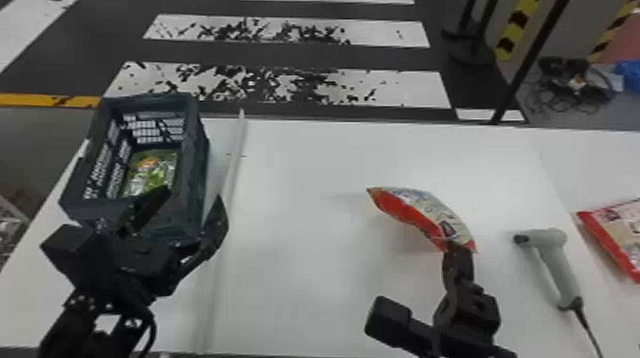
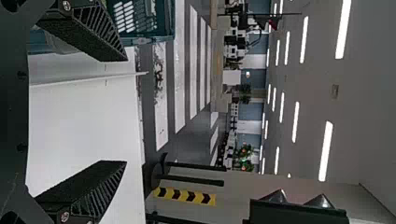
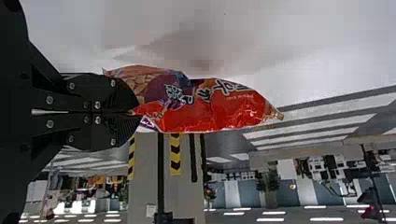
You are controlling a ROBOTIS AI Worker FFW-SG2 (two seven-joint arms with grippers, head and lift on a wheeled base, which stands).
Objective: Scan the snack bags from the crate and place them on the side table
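Using the bench right of the crate, where room is open, should let the red snack bag there turn slowly until its code faces the scanner, farther right. The right gripper has its jaws pinching one end, so the bag may swing; the left gripper, jaws spread, needs clearance from the crate's near rim.

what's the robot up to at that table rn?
The right gripper is shut on one end of a red snack bag, holding it over the white table. The grey scanner lies to the right of that bag, with another red bag farther right. The left gripper is open by the crate, which has a green bag inside.
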